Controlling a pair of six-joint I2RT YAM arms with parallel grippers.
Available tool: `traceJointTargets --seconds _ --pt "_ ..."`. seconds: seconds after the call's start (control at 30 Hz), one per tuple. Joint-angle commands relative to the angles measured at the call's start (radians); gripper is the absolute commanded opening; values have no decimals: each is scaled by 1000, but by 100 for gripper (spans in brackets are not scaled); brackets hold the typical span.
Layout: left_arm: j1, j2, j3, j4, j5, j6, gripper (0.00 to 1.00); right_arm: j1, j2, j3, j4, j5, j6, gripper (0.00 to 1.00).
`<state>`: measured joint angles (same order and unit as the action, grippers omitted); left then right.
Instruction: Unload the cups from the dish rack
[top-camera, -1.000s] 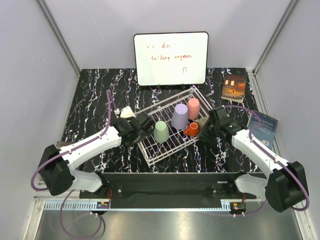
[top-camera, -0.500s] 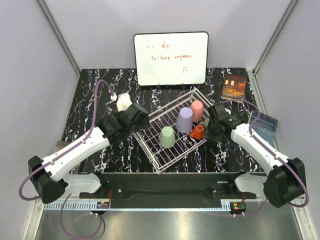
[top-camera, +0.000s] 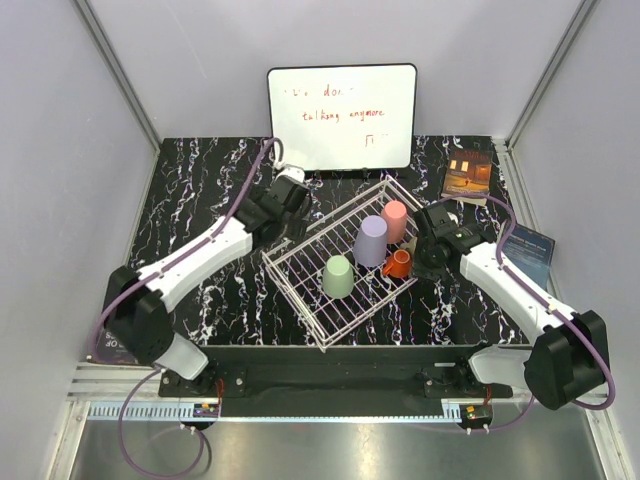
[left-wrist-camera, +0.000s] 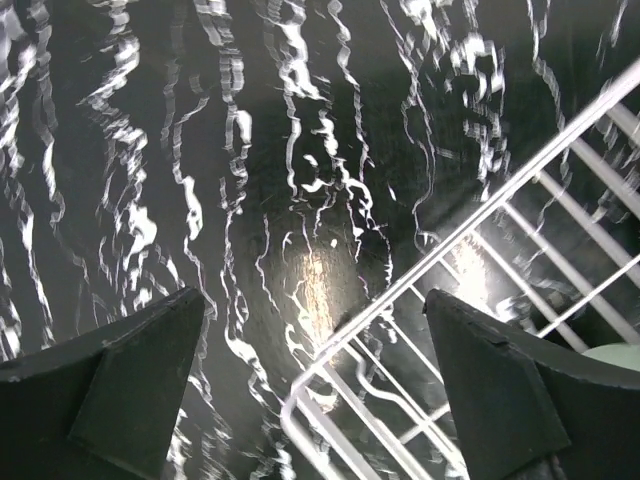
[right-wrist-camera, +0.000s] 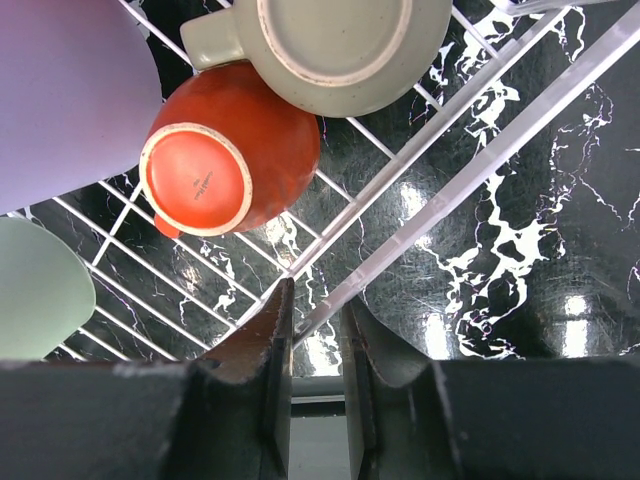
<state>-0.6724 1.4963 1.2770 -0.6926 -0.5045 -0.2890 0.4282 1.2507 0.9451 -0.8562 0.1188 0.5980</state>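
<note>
The white wire dish rack (top-camera: 320, 225) lies diagonally mid-table. In it stand upside down a pale green cup (top-camera: 338, 277), a lavender cup (top-camera: 372, 241), a pink cup (top-camera: 394, 221) and an orange handled cup (top-camera: 397, 264). My right gripper (top-camera: 432, 250) is shut on the rack's right rail (right-wrist-camera: 440, 190); its view shows the orange cup (right-wrist-camera: 225, 160), a beige-grey cup (right-wrist-camera: 335, 35), the lavender cup (right-wrist-camera: 70, 90) and the green cup (right-wrist-camera: 40, 285). My left gripper (top-camera: 290, 195) is open above the rack's left corner (left-wrist-camera: 330, 390), holding nothing.
A whiteboard (top-camera: 342, 117) stands at the back, close behind the left gripper. Two books (top-camera: 468, 175) (top-camera: 527, 255) lie at the right of the table. The black marbled table top (top-camera: 190, 200) shows to the left of the rack.
My left arm has swung from the rack's left side toward the far end, near the whiteboard. The rack has slid and turned a little toward the near side. The right gripper stays on the rail.
</note>
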Motion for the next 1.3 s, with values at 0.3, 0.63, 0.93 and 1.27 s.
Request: traceJointTargets --seconds 0.3,0.63,0.93,1.27 --pt "131 102 62 160 449 352 84 9 -25 64 -38 -28 -118 0" --pt "126 39 44 183 564 396 85 11 -16 55 -41 -70 -127 0" --pt "114 159 21 170 659 384 76 11 -5 81 -41 -61 -136 0" --pt "114 232 53 154 646 369 46 11 -8 81 -40 -67 -121 0"
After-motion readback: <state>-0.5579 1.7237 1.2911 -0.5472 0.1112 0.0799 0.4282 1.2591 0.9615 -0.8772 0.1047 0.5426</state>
